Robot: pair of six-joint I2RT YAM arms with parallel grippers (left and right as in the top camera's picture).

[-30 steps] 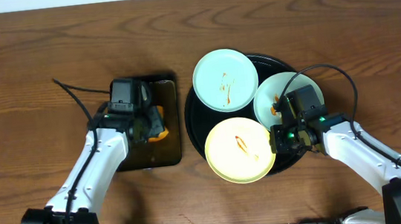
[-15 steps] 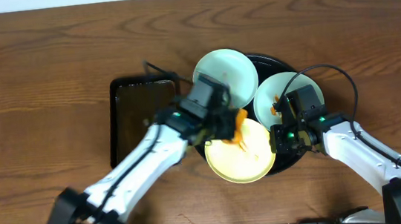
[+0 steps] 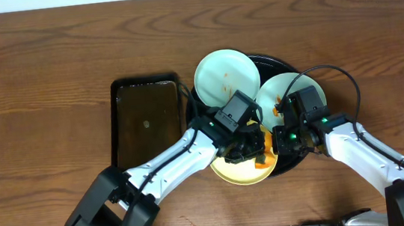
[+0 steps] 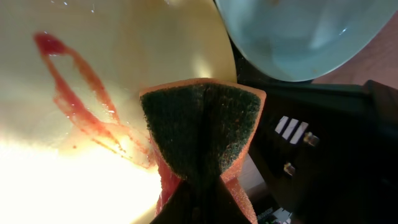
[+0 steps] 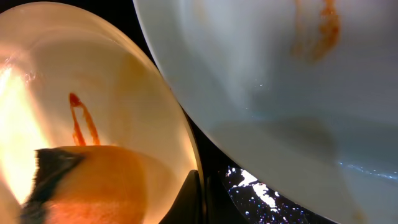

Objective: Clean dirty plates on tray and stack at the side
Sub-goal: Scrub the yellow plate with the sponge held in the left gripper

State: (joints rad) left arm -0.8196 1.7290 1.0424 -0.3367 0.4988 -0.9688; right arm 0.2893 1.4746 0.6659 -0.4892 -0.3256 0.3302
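Note:
Three sauce-smeared plates sit on the round black tray (image 3: 287, 68): a mint plate (image 3: 220, 73) at the back left, a mint plate (image 3: 279, 93) at the right, and the pale yellow plate (image 3: 231, 172) in front. My left gripper (image 3: 255, 149) is shut on an orange sponge with a green scouring face (image 4: 202, 127) and presses it on the yellow plate (image 4: 93, 50) beside the red smear (image 4: 81, 106). My right gripper (image 3: 279, 141) is shut on the yellow plate's right rim (image 5: 189, 155). The sponge shows orange in the right wrist view (image 5: 93, 183).
A rectangular black tray (image 3: 146, 119) lies left of the round tray, with no sponge on it. The right mint plate (image 5: 280, 81) overhangs the yellow plate's rim in the right wrist view. Brown wooden table all round.
My left arm carried the sponge from the rectangular tray rightward onto the yellow plate. My right gripper stayed on the plate's rim.

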